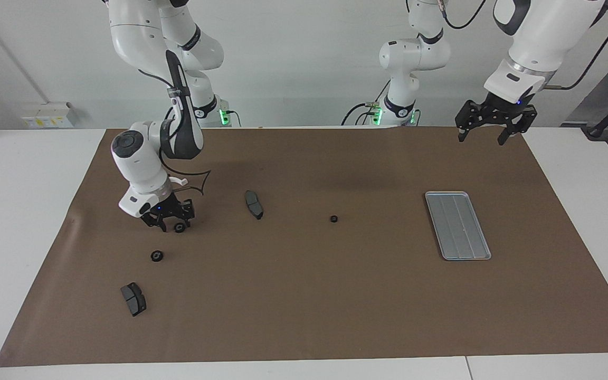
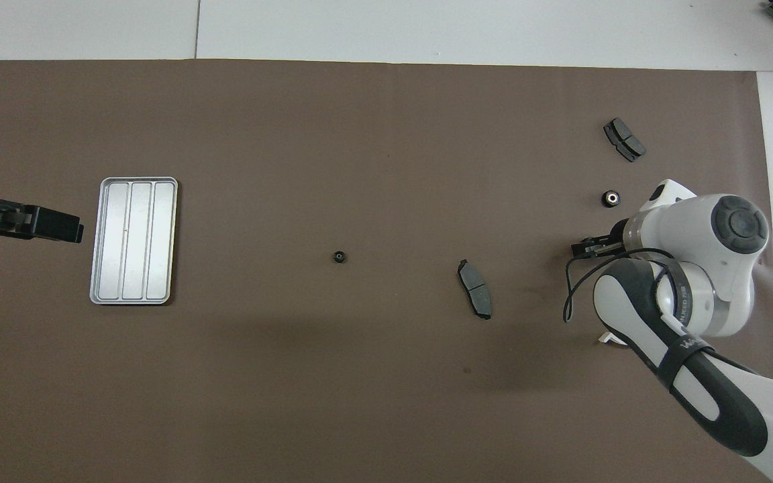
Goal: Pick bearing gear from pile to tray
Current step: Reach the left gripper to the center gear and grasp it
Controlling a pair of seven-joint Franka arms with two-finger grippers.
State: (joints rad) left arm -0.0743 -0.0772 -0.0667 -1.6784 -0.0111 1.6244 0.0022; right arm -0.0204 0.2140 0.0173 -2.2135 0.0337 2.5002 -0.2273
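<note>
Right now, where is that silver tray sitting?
The tray lies flat on the brown mat toward the left arm's end of the table, empty; its nearest part is a small black ring at mid-table.
</note>
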